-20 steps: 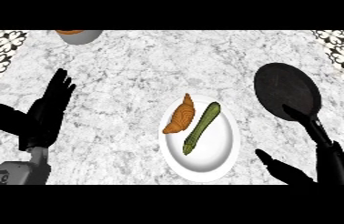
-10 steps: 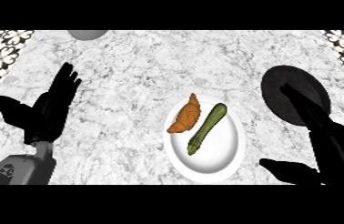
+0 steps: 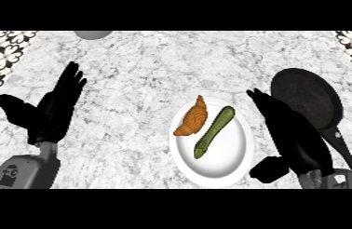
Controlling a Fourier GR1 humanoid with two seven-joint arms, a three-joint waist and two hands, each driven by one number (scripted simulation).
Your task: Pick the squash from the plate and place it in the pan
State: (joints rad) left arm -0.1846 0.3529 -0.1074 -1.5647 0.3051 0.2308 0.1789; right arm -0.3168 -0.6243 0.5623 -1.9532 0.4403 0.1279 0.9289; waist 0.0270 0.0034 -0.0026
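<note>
Right hand (image 3: 288, 130) lies over the counter (image 3: 158, 65) between the plate (image 3: 233, 153) and the pan (image 3: 306, 100), fingers straight and held together, pointing up and to the left, thumb spread toward the lower left near the plate's right rim. It holds nothing. Its fingertips sit just beside the plate's upper right edge, apart from the squash (image 3: 214, 131). Whether the back of the hand overlaps the pan's handle cannot be told, since both are black. Left hand (image 3: 51, 109) shows at the left side of the view, fingers straight and up, thumb out to the left, resting and empty, well apart from the plate. Squash: green, long, lying on the white plate at a slant, upper end toward the right, lower end toward the plate's middle. It lies across the middle of the plate. Beside it, on the left half, lies a brown croissant (image 3: 192, 123); the two are near each other but not touching. Pan: black, round, on the counter to the right of the plate, handle running down toward the lower right edge. Nothing lies in it. Counter is grey-white marble. A grey round object (image 3: 94, 34) is cut off at the top edge, left of centre; its kind cannot be told.
</note>
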